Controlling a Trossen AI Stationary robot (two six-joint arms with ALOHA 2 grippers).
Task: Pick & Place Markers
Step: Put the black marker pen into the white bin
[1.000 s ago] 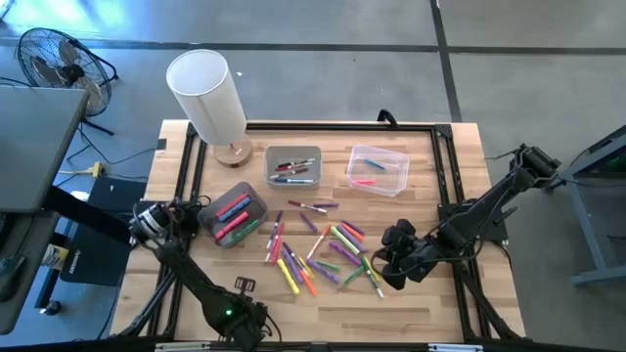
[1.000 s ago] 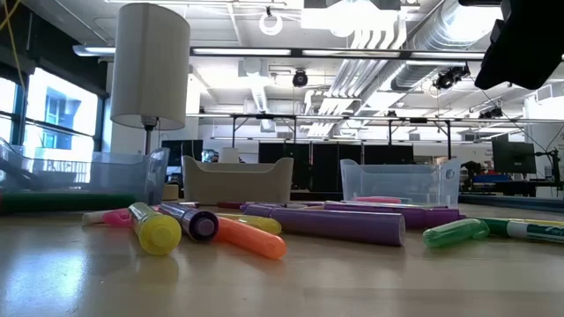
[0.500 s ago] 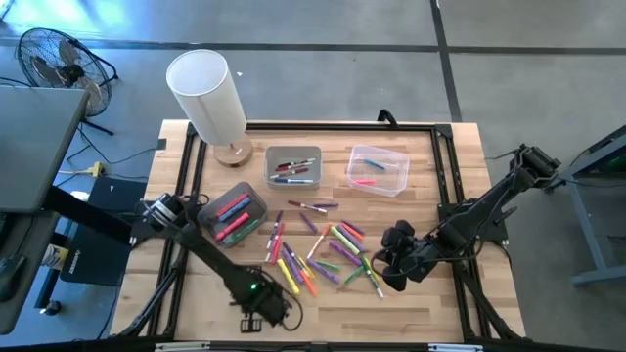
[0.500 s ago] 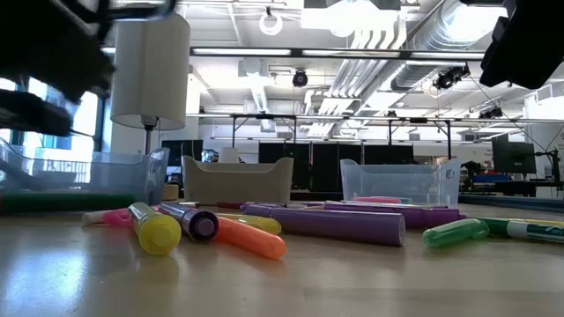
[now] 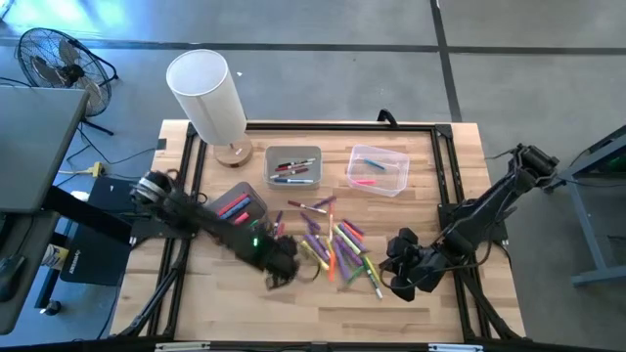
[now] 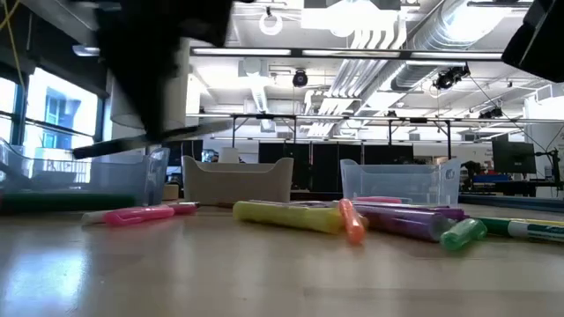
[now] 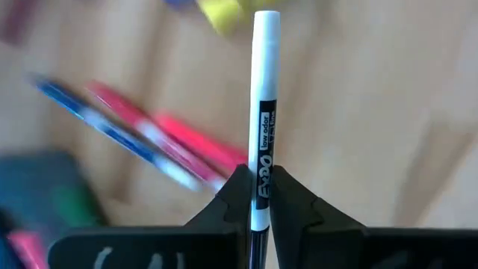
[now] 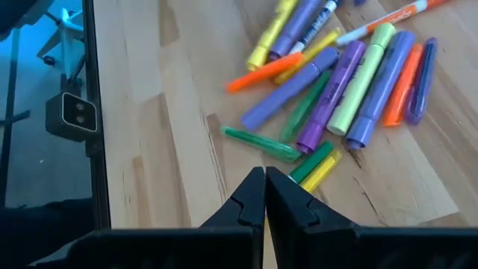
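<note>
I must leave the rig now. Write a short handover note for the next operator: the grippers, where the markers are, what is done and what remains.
Left gripper: shut on a white Expo marker, over the table's left-middle, beside the pile.
Right gripper: shut, holding nothing, waiting at the pile's right edge.
Markers: the loose pile lies mid-table. Some are already in the grey bin, a few in the clear bin, and several in the tilted bin on the left.
Done: part of the sorting, and one marker picked.
Left: place the held marker in a bin, then clear the pile. Which bin it belongs in cannot be told from the views.
</note>
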